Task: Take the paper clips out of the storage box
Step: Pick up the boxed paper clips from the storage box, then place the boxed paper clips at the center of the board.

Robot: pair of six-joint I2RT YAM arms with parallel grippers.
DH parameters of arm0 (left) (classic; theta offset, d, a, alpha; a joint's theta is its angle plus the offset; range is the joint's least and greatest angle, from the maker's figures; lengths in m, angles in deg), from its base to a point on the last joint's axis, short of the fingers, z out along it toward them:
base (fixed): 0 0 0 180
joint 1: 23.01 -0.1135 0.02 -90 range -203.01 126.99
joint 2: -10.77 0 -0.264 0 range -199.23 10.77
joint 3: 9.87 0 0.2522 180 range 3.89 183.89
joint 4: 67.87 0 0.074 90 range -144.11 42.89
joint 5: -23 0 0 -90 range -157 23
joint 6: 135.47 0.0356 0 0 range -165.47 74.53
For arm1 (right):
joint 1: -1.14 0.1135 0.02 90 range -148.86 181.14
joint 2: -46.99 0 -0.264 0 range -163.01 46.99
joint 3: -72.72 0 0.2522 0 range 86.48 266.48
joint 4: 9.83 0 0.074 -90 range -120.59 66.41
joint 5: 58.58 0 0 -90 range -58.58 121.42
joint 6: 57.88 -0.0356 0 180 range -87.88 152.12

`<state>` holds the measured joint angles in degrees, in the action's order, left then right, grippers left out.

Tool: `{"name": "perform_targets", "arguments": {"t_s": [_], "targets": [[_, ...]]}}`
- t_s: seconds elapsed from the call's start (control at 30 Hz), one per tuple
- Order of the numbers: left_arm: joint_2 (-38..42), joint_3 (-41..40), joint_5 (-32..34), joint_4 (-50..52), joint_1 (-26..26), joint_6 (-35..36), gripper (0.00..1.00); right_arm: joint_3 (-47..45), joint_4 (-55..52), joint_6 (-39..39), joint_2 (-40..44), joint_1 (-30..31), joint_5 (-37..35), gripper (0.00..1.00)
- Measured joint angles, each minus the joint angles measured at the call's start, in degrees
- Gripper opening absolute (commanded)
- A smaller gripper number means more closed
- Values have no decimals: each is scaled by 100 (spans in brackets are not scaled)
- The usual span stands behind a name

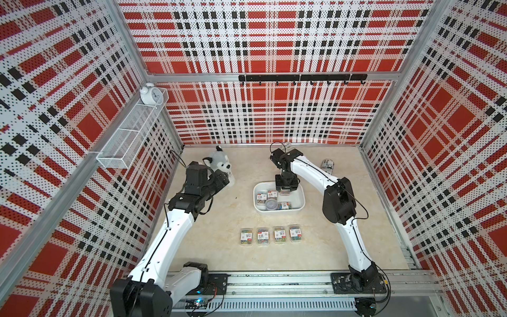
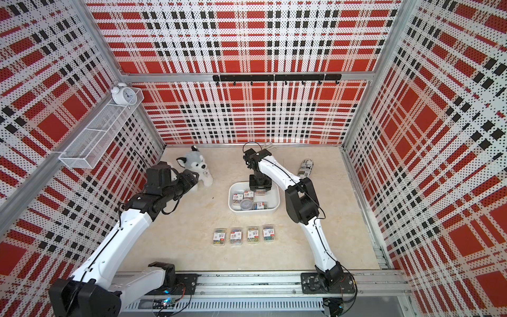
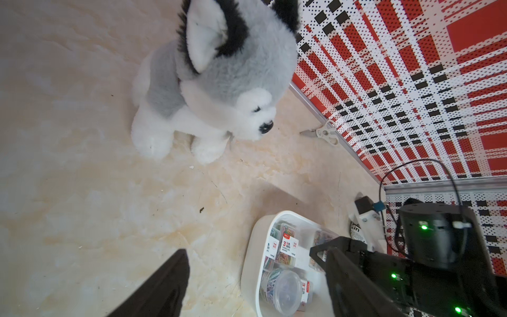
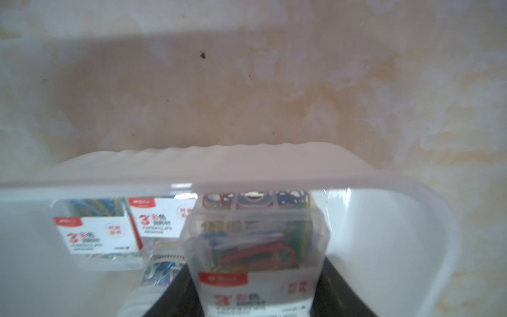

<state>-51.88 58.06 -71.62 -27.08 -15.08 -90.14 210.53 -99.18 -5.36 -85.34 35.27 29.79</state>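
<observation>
We are gripping a paper-clip case inside the storage box.
The left gripper is hanging open, empty, near the plush husky; the right gripper is clamping the case. We are flagging a possible slip on slick plastic, or a snag on the rim.
</observation>
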Motion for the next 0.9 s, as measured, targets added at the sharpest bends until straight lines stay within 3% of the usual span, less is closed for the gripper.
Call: {"name": "perform_targets", "arguments": {"t_s": [0.2, 0.4, 0.7, 0.9], "targets": [[-205, 0, -144, -90, -9, 127, 80, -138, -240, -188, 964, 85, -170, 54], [-372, 0, -302, -92, -11, 297, 80, -1132, -393, -612, 2369, 590, -382, 54], [-385, 0, -356, -133, 466, 415, 80, -3305, -431, -1978, 4083, 2129, -592, 54], [-385, -7, -393, -173, 564, 422, 80, -4948, -221, -3106, 4839, 3235, -354, 54]]}}
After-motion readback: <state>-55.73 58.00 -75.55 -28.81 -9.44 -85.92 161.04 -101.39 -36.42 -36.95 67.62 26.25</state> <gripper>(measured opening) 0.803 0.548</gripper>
